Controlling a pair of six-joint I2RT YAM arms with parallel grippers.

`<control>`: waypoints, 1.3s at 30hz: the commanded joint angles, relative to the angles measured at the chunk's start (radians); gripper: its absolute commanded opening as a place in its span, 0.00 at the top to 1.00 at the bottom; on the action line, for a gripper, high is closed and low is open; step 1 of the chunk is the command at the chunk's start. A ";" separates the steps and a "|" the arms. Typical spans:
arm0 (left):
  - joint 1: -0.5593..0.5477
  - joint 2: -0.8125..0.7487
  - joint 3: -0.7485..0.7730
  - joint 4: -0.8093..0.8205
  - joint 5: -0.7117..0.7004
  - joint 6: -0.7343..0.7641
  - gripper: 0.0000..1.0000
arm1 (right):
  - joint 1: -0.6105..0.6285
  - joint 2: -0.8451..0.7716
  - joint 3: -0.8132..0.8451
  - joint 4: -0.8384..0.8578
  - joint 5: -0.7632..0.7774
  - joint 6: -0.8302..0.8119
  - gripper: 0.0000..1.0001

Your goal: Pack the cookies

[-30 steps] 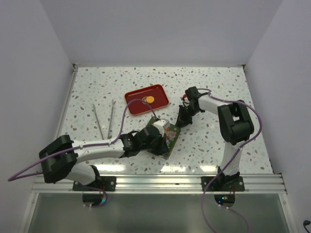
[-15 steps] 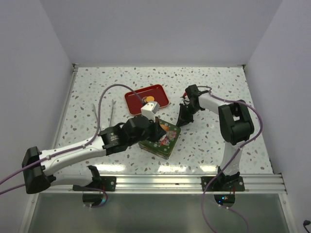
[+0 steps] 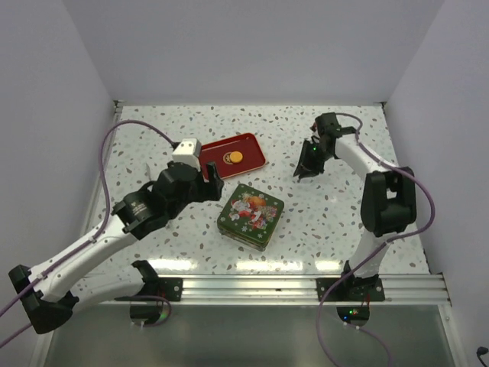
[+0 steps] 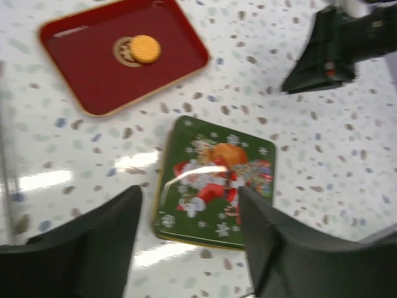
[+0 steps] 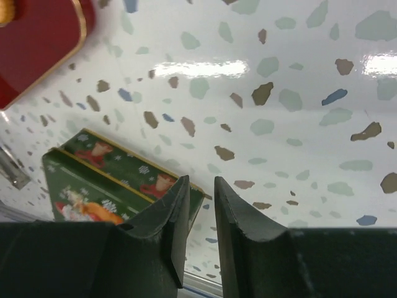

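One orange round cookie lies on a red tray at the back of the table; the left wrist view shows the cookie on the tray too. A green Christmas tin sits shut in front of the tray. My left gripper hovers left of the tin, open and empty, and its own view has the tin between its fingers. My right gripper hangs to the back right of the tin, jaws slightly apart with nothing between them.
White walls close the table on the left, back and right. A thin metal piece lies left of the tin. A metal rail runs along the near edge by the arm bases.
My left gripper let go of the tin, opened wide and drew back up and to the left. My right gripper moved away to the back right and its jaws parted a little.
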 commanded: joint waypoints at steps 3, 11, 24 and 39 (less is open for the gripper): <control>0.174 -0.063 0.076 -0.101 -0.062 0.158 0.05 | 0.008 -0.211 0.022 -0.040 0.014 -0.015 0.70; 0.368 0.033 0.116 -0.097 0.003 0.235 0.00 | 0.010 -0.573 -0.103 -0.026 0.001 0.060 0.45; 0.597 0.020 0.032 -0.031 -0.025 0.130 0.00 | 0.079 -0.897 -0.092 -0.006 -0.135 0.079 0.19; 0.603 -0.197 -0.112 0.108 -0.272 0.201 0.00 | 0.230 -1.079 -0.092 0.023 -0.176 0.197 0.01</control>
